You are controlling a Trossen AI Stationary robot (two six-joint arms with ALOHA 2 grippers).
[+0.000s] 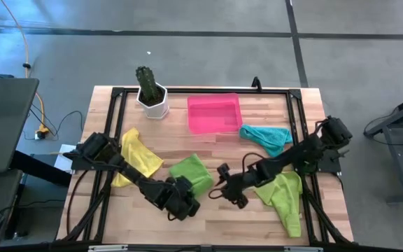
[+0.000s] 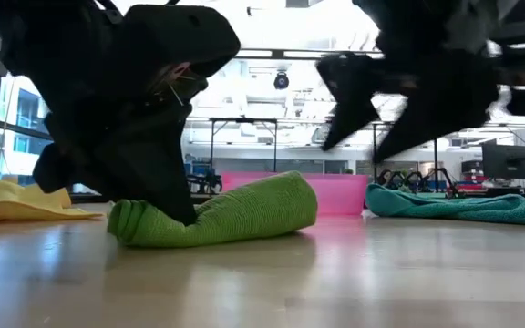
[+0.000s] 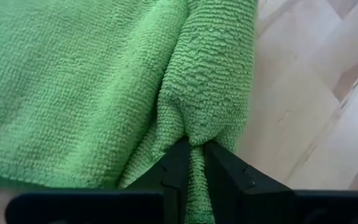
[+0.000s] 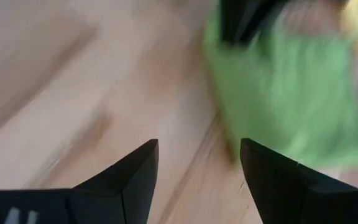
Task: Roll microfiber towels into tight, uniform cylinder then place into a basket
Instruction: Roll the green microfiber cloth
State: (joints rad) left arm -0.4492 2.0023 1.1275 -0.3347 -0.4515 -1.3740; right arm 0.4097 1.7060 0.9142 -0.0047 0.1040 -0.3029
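While the left gripper (image 3: 194, 163) pinches a fold of the half-rolled lime green microfiber towel (image 1: 191, 172) at lower centre (probably to tighten it), the right gripper (image 4: 197, 165) hovers beside it, fingers spread; the shallow pink plastic basket (image 1: 214, 113) waits above.

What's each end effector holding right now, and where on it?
Left end effector pinches a fold at the lime green towel's edge. Right end effector is open, holding nothing.
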